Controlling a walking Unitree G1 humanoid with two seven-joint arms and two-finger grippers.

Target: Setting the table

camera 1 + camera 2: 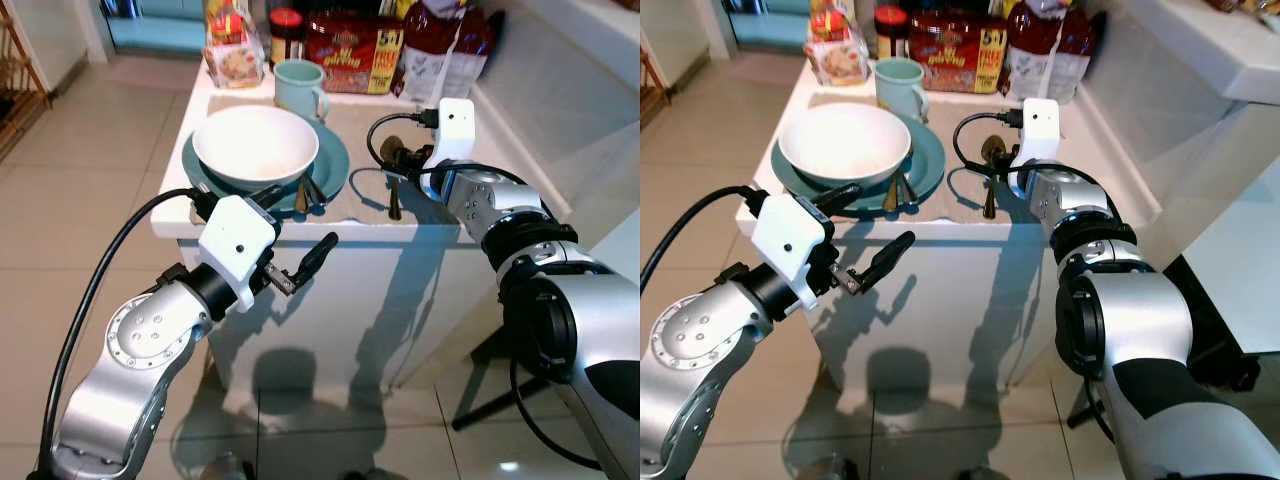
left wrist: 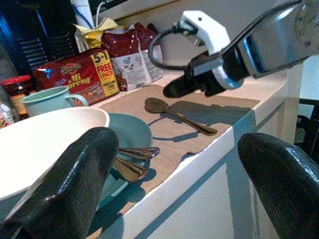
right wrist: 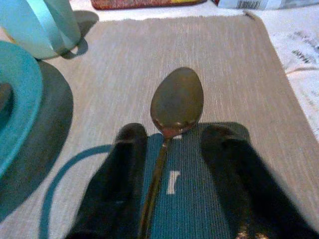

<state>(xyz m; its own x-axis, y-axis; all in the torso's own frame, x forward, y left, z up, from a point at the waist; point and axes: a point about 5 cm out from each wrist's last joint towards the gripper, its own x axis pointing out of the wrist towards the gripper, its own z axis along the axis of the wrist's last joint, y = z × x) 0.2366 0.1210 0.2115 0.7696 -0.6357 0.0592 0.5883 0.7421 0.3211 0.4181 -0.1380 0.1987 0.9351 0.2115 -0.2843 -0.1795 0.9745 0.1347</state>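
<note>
A white bowl (image 1: 255,145) sits on a teal plate (image 1: 335,165) at the near end of a white counter. Some cutlery (image 2: 132,159) leans on the plate's rim. Behind them is a teal mug (image 1: 300,88). A dark spoon (image 3: 177,102) lies on the beige placemat (image 3: 224,64) right of the plate. My right gripper (image 3: 169,132) is open and low over the spoon, one finger on each side of its handle. In front of the counter's near edge, just below the plate, my left gripper (image 1: 305,215) hangs open and holds nothing.
Red snack packets (image 1: 355,50), a jar (image 1: 285,30) and a dark red bag (image 1: 232,55) crowd the counter's far end. A white wall ledge (image 1: 560,90) runs along the right. Tiled floor (image 1: 90,200) lies to the left, and a black stand leg (image 1: 480,400) is at lower right.
</note>
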